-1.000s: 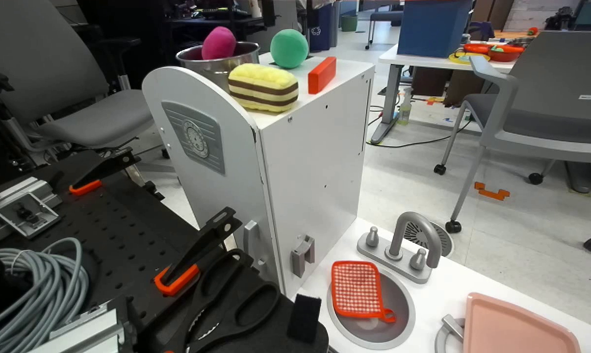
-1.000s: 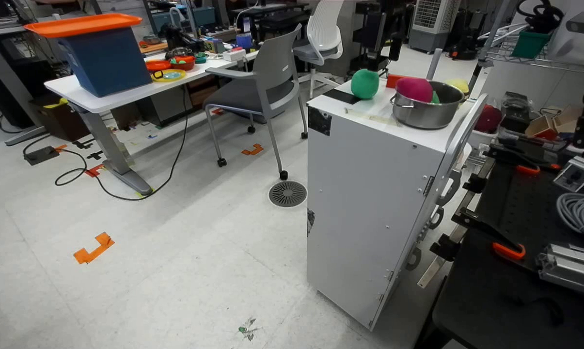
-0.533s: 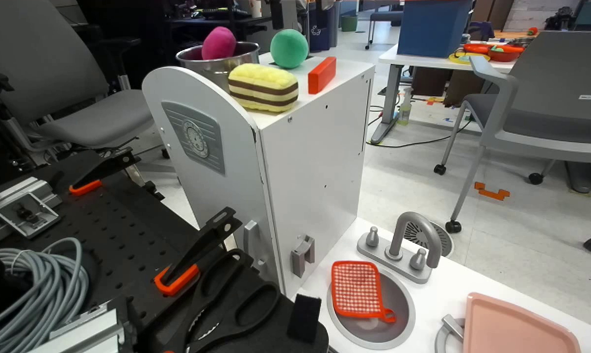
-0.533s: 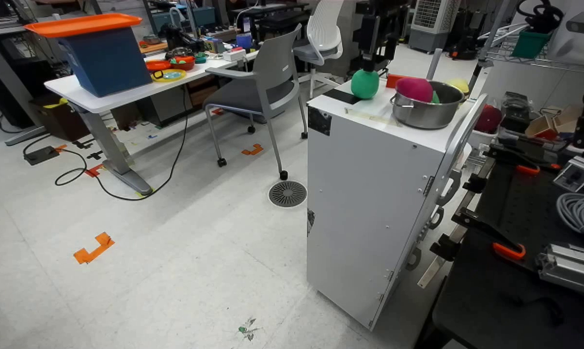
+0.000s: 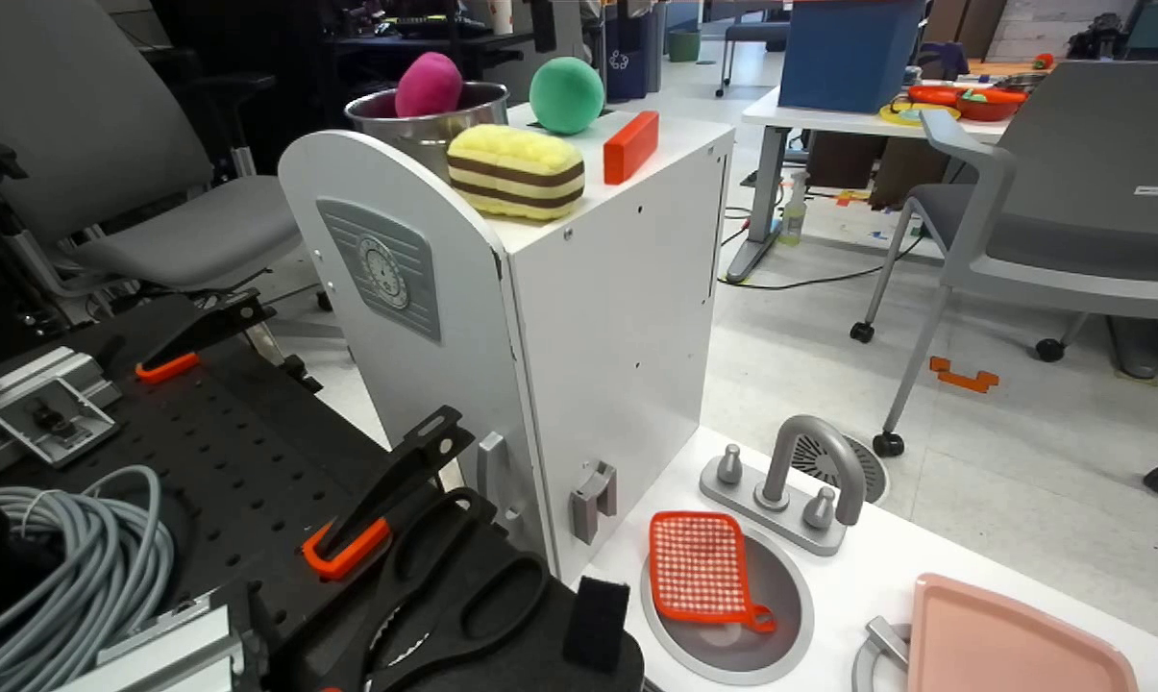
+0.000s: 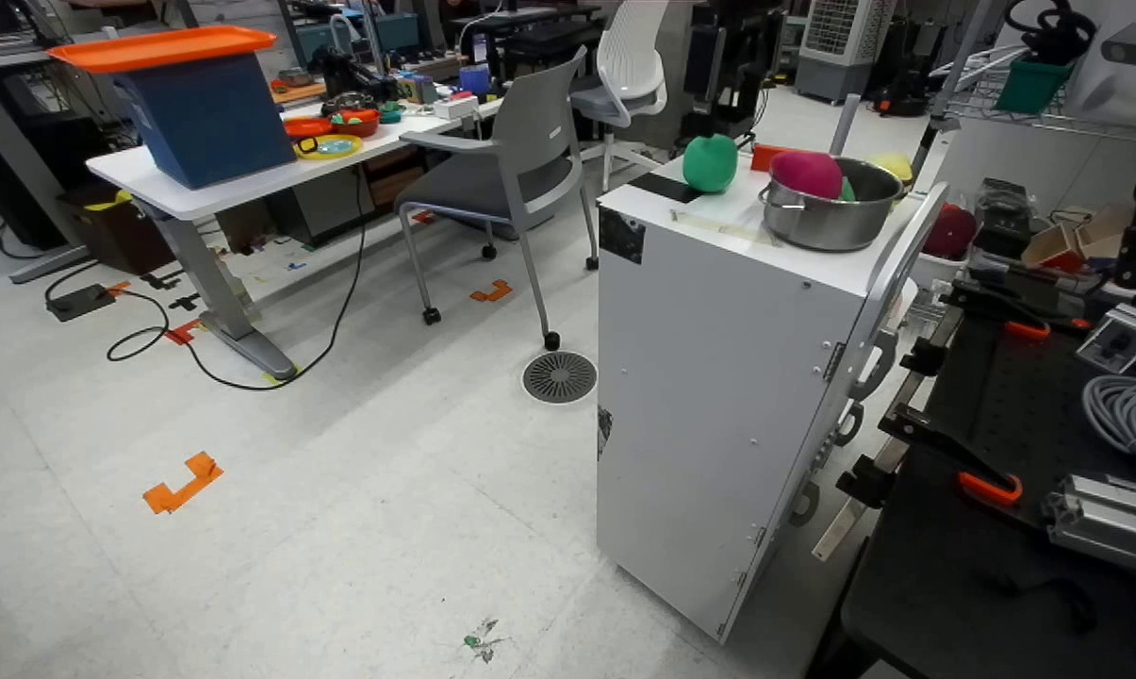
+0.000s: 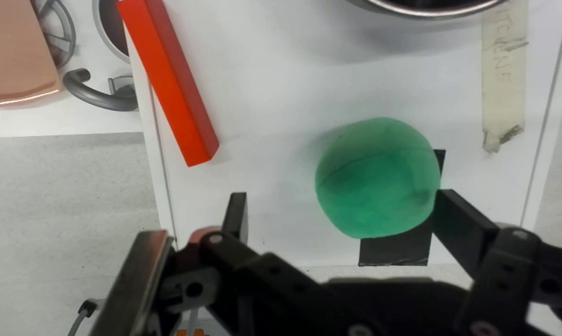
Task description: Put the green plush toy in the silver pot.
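Wrist view: gripper (image 7: pixel 340 205) is hanging, jaws parted; green plush toy (image 7: pixel 378 179) is resting near, silver pot (image 7: pixel 431 13) standing far.

The black hand (image 7: pixel 339 200) has round grey screw heads (image 7: pixel 520 234).

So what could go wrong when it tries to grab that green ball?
In the wrist view, the green plush toy sits nearer one finger of the open gripper; closing might shove it aside. Being roundish, it could roll off the white cabinet. The pink ball in the silver pot might crowd it out.
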Robot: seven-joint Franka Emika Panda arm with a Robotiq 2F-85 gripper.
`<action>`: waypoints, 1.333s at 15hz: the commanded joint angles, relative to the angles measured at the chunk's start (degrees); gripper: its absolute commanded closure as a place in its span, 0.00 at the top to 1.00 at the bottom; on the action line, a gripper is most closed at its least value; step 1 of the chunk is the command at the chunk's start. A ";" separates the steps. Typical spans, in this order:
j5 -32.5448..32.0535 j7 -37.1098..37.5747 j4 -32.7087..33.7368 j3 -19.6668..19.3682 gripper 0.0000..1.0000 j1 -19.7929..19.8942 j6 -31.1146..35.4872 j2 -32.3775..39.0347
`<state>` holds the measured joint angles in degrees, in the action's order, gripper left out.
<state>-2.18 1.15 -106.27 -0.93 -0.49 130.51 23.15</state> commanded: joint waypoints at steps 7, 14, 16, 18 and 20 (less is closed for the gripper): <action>3.22 -0.62 0.75 0.90 1.00 0.66 0.16 1.02; 2.57 -0.22 0.83 1.06 0.69 0.22 -0.06 2.37; 2.43 -0.16 0.84 1.17 0.52 0.10 0.03 2.51; 2.36 -0.12 0.85 1.30 0.36 0.03 0.03 2.57; 2.30 -0.01 0.88 1.33 0.24 -0.01 0.00 2.56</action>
<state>-0.48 1.15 -106.25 0.18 -0.50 130.51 25.11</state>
